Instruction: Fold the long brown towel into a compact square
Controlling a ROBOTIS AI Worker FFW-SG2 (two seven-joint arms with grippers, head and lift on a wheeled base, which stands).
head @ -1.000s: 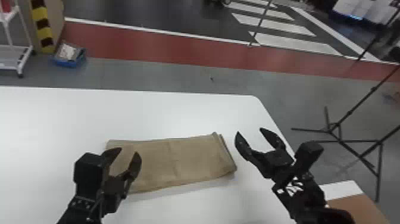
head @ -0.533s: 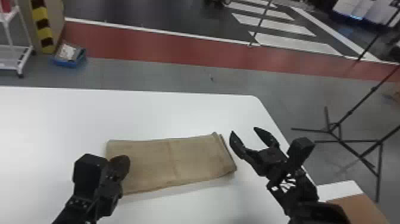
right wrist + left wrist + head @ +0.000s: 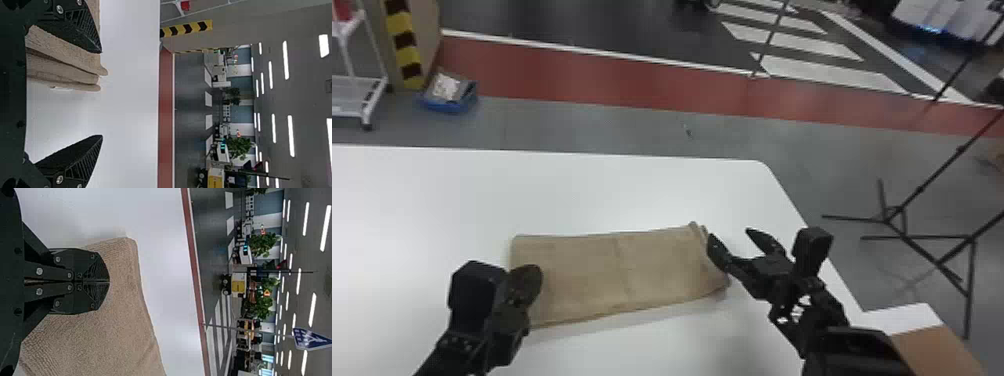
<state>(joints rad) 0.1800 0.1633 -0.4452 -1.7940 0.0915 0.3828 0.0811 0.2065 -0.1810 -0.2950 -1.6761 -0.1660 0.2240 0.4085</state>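
Note:
The brown towel (image 3: 627,275) lies folded in a flat rectangle on the white table (image 3: 612,192), its long sides running left to right. Over its left end is my left gripper (image 3: 534,272), fingers together. In the left wrist view, the left gripper (image 3: 109,281) is shut above the towel (image 3: 117,337), with no cloth visible between the tips. My right gripper (image 3: 731,234) stands open at the towel's right end. In the right wrist view, the right gripper (image 3: 102,94) has one finger over the towel's layered folded edge (image 3: 66,68) and the other over bare table.
The table's right edge (image 3: 789,197) runs close beyond my right gripper. A brown and white box-like object (image 3: 932,345) is at the lower right. Farther off stand black tripod legs (image 3: 927,237), a white cart (image 3: 357,95) and a blue bin (image 3: 449,102) on the floor.
My left gripper has gone from open to shut at the towel's left end. The right gripper, still open, has shifted left to the towel's right edge. The towel looks unmoved.

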